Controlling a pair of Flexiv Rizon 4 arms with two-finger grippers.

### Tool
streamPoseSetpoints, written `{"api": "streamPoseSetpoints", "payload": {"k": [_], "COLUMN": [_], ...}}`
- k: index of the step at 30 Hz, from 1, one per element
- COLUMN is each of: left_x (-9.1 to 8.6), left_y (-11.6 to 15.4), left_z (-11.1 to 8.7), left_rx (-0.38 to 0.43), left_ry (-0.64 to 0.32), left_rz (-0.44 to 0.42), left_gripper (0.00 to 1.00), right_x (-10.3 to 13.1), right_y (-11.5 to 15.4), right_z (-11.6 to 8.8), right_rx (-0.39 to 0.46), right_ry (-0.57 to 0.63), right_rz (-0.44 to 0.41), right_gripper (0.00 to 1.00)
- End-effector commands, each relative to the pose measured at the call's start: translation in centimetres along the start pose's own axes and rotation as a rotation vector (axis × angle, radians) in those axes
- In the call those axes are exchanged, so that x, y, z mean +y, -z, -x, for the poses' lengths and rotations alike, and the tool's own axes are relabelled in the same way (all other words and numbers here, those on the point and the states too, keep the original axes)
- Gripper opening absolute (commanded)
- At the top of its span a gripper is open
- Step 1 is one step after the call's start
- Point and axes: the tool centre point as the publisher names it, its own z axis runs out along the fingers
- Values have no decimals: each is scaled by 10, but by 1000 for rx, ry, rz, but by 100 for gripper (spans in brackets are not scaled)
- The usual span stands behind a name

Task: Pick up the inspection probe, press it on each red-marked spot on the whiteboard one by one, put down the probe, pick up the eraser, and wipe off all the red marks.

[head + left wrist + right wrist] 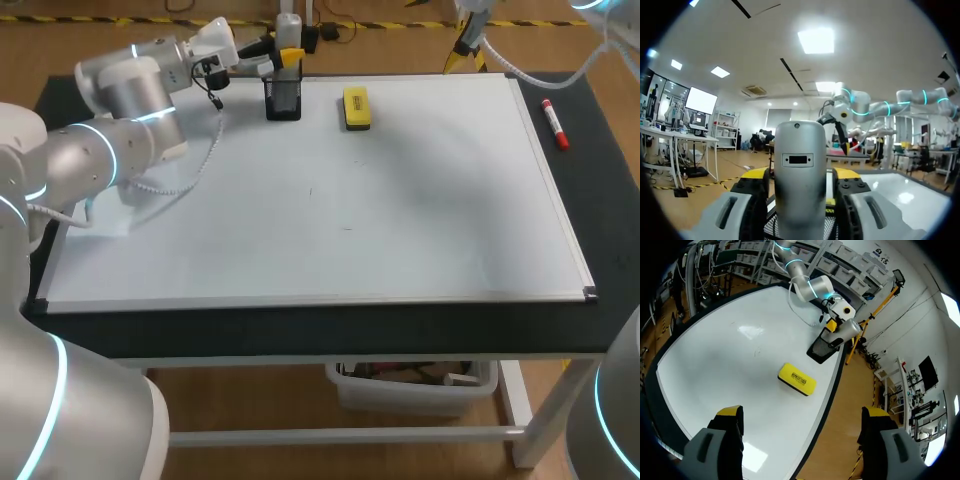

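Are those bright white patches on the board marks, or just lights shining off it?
Just glare. Right wrist view: two bright patches on the whiteboard, one beyond the eraser, one by the right gripper. Left wrist view: one patch beside the probe. Head view: no glare, only soft shadows near the left arm.

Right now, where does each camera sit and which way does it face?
Head: fixed above and behind, looks down on the whiteboard; left arm enters at its left.
Left wrist: on the left arm, looks out level beside the board; left gripper partly open around the inspection probe.
Right wrist: high over the board, looks down; right gripper open.
Shared: head and right wrist both show the eraser, mesh holder and left arm.
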Motion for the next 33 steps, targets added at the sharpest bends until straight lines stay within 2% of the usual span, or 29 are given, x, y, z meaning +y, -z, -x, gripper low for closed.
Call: {"api": "streamPoseSetpoints", "payload": {"k": [1,9,19,21,26,33], "left_x": [1,-5,-10,-10,-11,-12], "left_y": [0,5,19,23,36,53], "left_z": [6,2,-1,-2,-3,-9], "left_rx": [679,644,526,457,397,301], "left_ry": [2,-24,-40,-34,-51,-95], "left_rz": [7,51,162,214,262,432], "left_gripper": [100,100,100,100,100,100], "right_x": [3,3,3,3,3,3], "right_y": [2,2,2,2,2,2], "right_z": [-1,-1,-1,-1,-1,-1], "right_rx": [2,2,2,2,2,2], "right_ry": [1,1,1,1,1,1], "right_rz": [-8,-8,-8,-8,-8,-8], "right_gripper": [100,100,100,100,100,100]}}
